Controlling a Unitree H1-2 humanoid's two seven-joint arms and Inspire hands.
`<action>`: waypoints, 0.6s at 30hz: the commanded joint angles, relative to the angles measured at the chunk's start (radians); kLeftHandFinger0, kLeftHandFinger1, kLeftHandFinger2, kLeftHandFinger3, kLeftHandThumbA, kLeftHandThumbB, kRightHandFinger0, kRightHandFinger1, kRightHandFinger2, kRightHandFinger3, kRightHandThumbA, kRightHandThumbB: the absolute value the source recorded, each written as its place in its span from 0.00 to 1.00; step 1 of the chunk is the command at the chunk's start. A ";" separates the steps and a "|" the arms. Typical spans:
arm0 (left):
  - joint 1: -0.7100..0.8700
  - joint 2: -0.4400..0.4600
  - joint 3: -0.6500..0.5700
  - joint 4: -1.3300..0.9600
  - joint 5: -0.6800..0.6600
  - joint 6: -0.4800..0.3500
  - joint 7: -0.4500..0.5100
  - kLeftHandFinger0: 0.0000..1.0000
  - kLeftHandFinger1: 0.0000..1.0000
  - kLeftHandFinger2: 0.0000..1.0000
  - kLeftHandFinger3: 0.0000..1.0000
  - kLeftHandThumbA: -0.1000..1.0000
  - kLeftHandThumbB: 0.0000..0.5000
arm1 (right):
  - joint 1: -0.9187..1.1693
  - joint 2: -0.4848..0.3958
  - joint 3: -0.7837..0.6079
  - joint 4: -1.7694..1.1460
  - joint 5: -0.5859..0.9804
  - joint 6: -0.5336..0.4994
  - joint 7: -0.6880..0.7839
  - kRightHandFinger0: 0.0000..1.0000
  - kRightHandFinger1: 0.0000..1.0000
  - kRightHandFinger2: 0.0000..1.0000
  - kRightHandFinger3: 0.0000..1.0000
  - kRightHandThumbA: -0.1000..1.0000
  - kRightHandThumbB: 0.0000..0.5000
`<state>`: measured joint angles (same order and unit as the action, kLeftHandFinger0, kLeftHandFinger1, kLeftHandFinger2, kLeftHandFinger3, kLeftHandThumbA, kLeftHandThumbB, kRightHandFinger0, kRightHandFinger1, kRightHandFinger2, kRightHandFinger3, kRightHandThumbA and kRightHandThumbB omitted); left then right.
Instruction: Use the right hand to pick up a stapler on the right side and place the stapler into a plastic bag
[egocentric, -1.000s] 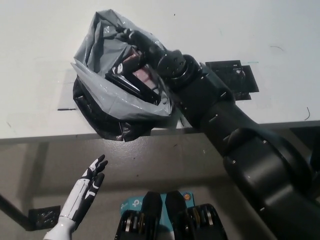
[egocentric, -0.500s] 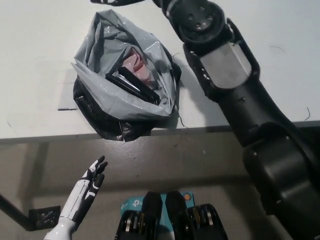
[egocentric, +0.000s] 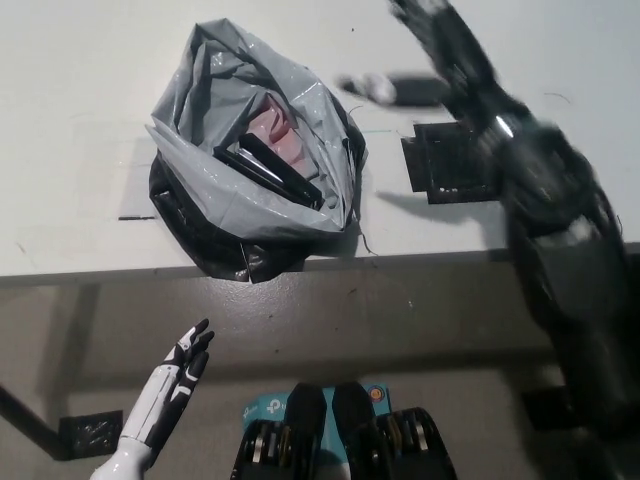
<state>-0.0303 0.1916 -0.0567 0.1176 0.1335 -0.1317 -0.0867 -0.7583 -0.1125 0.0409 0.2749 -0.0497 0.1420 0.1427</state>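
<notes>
Noted: black stapler (egocentric: 270, 170) lay in grey plastic bag (egocentric: 200, 100); black right hand (egocentric: 430, 25) blurred, grip indeterminable; white left hand (egocentric: 185, 355) open below.

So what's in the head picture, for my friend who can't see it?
A black stapler lies inside a grey bag on a white table. The black right robot hand is blurred above the table, apart from the bag. The white left robot hand rests open below the table edge.

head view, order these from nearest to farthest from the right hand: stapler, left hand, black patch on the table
1. black patch, right side of the table, closest to the right hand.
2. stapler, inside the plastic bag, further left.
3. left hand, resting at lower left, below the table edge.
</notes>
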 joint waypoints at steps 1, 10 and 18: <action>-0.120 0.009 0.032 0.001 -0.023 -0.052 0.017 1.00 1.00 1.00 1.00 1.00 0.70 | 0.381 -0.202 -0.215 -1.222 0.219 -0.097 -0.024 1.00 1.00 1.00 1.00 1.00 0.88; -0.141 0.008 0.025 0.022 -0.013 -0.056 0.017 1.00 1.00 1.00 1.00 1.00 0.72 | 0.603 -0.141 -0.047 -1.147 0.205 -0.364 0.025 1.00 1.00 1.00 1.00 0.80 0.77; -0.123 0.010 0.026 0.017 -0.013 -0.060 0.016 1.00 1.00 1.00 1.00 1.00 0.73 | 0.744 -0.032 0.021 -0.808 -0.050 -0.498 -0.034 1.00 1.00 1.00 1.00 1.00 0.67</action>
<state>-0.0923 0.1914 -0.0512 0.1515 0.1328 -0.1310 -0.0867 -0.1351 -0.1711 0.0329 -0.2592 -0.0360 0.0703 0.1407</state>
